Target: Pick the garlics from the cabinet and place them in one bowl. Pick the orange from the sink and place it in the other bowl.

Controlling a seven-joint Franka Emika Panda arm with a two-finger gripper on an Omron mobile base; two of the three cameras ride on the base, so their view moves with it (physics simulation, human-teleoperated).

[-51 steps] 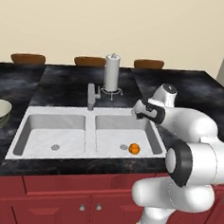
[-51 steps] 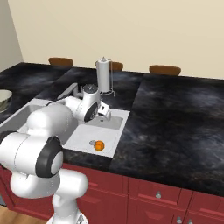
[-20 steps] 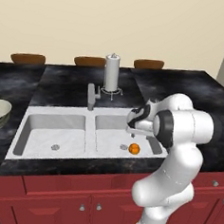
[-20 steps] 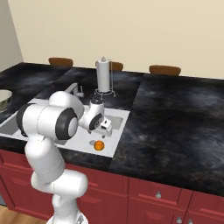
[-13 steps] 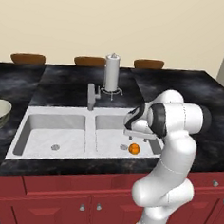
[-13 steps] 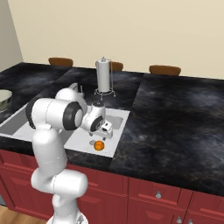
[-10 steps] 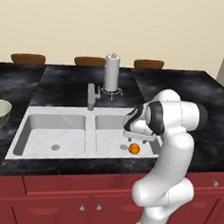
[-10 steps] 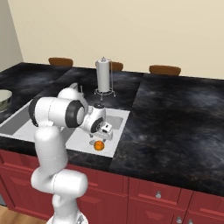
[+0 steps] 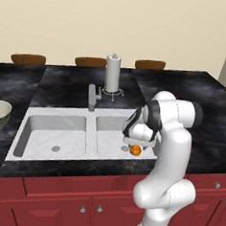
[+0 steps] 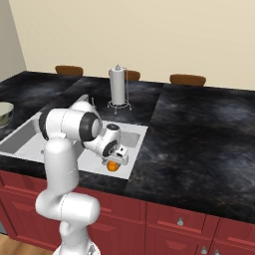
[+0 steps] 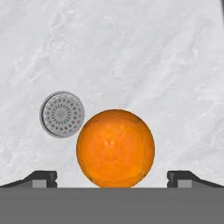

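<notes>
Claw [image 11: 112, 177] spread apart, orange [image 11: 115, 148] centred between tips on sink [image 11: 131, 52] floor.

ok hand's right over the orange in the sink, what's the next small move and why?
Probably lower a little more, then close. In the hand view the orange sits centred between the open fingertips, which stand wide of it on both sides, so alignment looks fine. The hand hangs just above the fruit in the right basin of the sink, with nothing gripped yet.
</notes>
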